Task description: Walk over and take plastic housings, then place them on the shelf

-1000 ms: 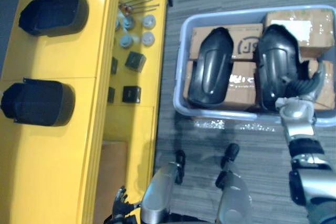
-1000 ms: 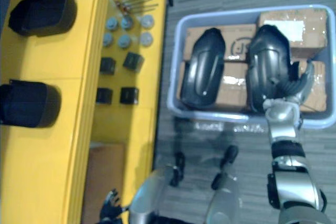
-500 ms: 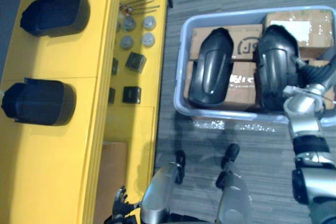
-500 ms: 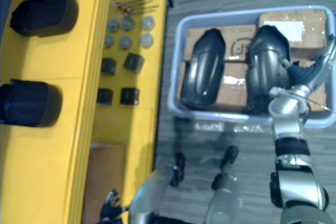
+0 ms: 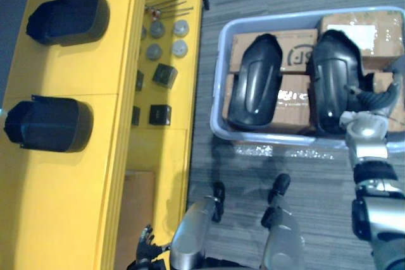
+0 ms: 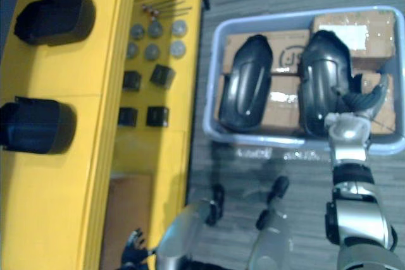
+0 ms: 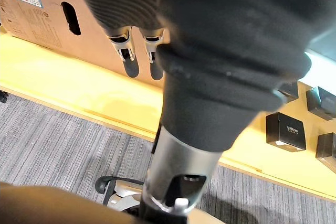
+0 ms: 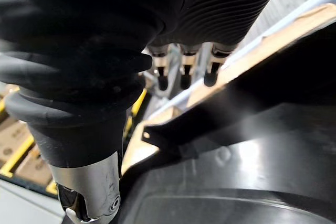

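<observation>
As I read it from the head views, key relation: right housing (image 5: 334,80) lies at 11 o'clock from my right hand (image 5: 364,121), just beside it, long axis running 12 to 6
Nearer hand: right; left hand (image 5: 147,254) hangs low at 7 o'clock by the shelf, its fingers relaxed, empty
Right fingers (image 8: 181,74): straight, reaching over the housing's 4 o'clock edge, not curled round it; thumb standing apart
Bin (image 5: 266,138): at 2 o'clock, holds cardboard boxes (image 5: 297,49); left housing (image 5: 253,83) and right housing lie side by side on them
Shelf (image 5: 57,207): at 9 o'clock, three shelved housings (image 5: 47,124) on top
Step, I judge: closing on the right housing, grasp not yet made
</observation>
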### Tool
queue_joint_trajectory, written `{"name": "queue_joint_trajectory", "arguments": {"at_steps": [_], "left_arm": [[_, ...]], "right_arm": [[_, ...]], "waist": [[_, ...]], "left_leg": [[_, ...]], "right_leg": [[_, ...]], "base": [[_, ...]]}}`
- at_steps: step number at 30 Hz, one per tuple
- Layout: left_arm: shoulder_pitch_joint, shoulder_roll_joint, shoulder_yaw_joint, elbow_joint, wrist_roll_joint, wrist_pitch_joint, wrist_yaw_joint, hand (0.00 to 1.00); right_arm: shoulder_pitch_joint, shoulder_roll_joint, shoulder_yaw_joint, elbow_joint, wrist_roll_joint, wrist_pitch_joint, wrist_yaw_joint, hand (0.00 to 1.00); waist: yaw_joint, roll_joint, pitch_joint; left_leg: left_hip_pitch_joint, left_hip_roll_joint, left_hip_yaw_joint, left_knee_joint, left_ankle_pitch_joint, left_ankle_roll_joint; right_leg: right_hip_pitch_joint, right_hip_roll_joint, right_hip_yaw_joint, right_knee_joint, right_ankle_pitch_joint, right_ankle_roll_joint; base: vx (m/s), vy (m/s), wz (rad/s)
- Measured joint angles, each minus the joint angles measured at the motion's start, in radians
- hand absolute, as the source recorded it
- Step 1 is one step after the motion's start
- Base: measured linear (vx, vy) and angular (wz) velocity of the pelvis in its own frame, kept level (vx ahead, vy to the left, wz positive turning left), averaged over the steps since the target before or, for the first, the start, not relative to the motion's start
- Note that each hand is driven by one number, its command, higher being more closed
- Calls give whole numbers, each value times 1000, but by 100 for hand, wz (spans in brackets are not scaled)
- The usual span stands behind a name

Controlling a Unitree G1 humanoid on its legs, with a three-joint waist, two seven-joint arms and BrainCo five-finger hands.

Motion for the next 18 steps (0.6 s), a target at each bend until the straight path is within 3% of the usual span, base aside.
{"name": "queue_joint_trajectory", "arguments": {"at_steps": [3, 17, 18], "left_arm": [[-8, -8, -9, 19, 0, 1, 5, 0], [-24, -11, -23, 32, -1, 6, 7, 0], [-25, -11, -24, 32, -1, 6, 7, 0]], "right_arm": [[-8, -14, 0, 3, 0, 22, 12, 0], [-91, -94, 19, 126, -1, 129, 134, 0], [-92, -100, 27, 130, -1, 133, 140, 100]], "waist": [[2, 16, -11], [23, 35, -25], [23, 36, -26]], "left_leg": [[-1, -2, -1, 0, 0, 0], [-25, -7, -6, 2, 1, 1], [-27, -7, -7, 3, 1, 1]], "right_leg": [[-1, -3, -2, 1, 0, 0], [-23, -17, -11, 14, -3, -1], [-24, -17, -14, 14, -4, -1]], "base": [[0, 0, 0], [-4, 6, 1], [-17, 26, 6]]}}
